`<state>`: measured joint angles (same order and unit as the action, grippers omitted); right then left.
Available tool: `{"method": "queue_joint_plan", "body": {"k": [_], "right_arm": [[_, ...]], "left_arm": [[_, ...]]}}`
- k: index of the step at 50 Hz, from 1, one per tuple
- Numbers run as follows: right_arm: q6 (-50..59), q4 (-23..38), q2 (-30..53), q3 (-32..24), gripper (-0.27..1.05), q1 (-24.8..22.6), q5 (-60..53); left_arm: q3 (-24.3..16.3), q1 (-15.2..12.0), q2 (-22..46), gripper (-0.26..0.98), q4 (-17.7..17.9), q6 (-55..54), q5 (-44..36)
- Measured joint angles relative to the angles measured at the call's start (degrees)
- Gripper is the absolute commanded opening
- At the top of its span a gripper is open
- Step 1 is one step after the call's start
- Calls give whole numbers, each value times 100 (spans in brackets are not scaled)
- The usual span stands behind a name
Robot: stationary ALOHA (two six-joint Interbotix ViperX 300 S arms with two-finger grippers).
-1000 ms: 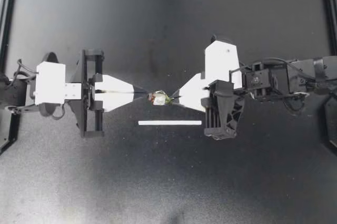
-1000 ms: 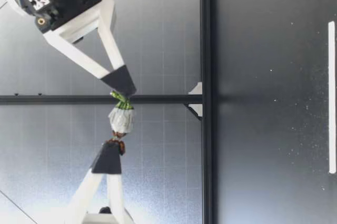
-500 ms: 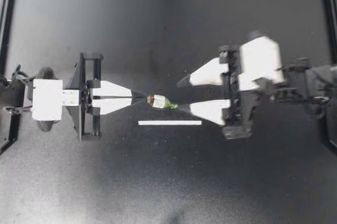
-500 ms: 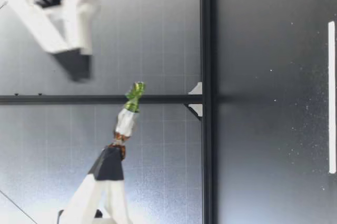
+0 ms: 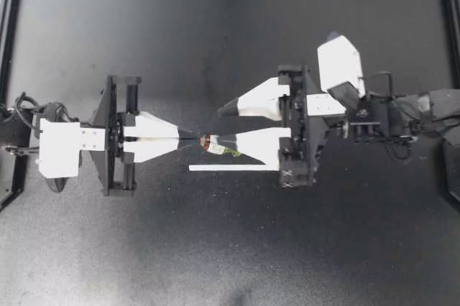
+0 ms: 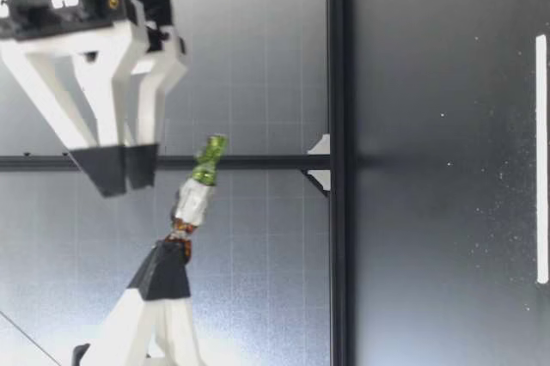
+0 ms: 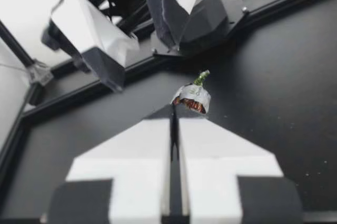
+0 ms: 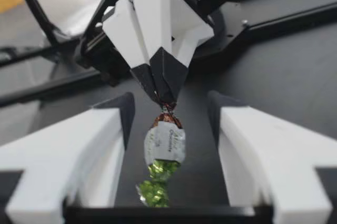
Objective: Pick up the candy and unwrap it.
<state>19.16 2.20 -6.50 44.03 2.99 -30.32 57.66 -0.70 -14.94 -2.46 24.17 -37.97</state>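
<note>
Here's the candy (image 5: 215,144), held up off the table (image 5: 230,248), hanging in the air just on the far side of the strip (image 5: 231,168), over the strip's left half. It looks a light little thing: a small hard lump inside thin, crinkly foil, with a twisted tail at each end. The foil should crumple and tear easily, and the smooth middle is likely slippery, so the tails are the places to take hold. My left gripper (image 5: 192,136), off the strip's left end, is clamped tight on the brown twist (image 7: 190,105), fingers pressed together with barely a slit between them, and the candy juts out from its tips. My right gripper (image 5: 224,128), coming in from beyond the strip's right end, stands wide apart and carries nothing. From its own wrist the candy sits in the gap between its fingers (image 8: 100,129), touching neither, with the green twist (image 8: 155,182) pointing back toward that wrist. I'd say that green tail is the spot to pinch, and gently, because a hard tug could rip the foil or pull the candy out of the left grip.
</note>
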Motion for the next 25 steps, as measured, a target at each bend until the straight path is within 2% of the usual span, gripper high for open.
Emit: {"method": "queue_joint_plan", "body": {"k": [13, 25], "right_arm": [[923, 132, 176, -44, 57, 0, 0], [984, 167, 255, -79, 53, 0, 0]], "left_arm": [[0, 9, -53, -17, 0, 167, 0], [-9, 9, -53, -17, 0, 141, 0]]}}
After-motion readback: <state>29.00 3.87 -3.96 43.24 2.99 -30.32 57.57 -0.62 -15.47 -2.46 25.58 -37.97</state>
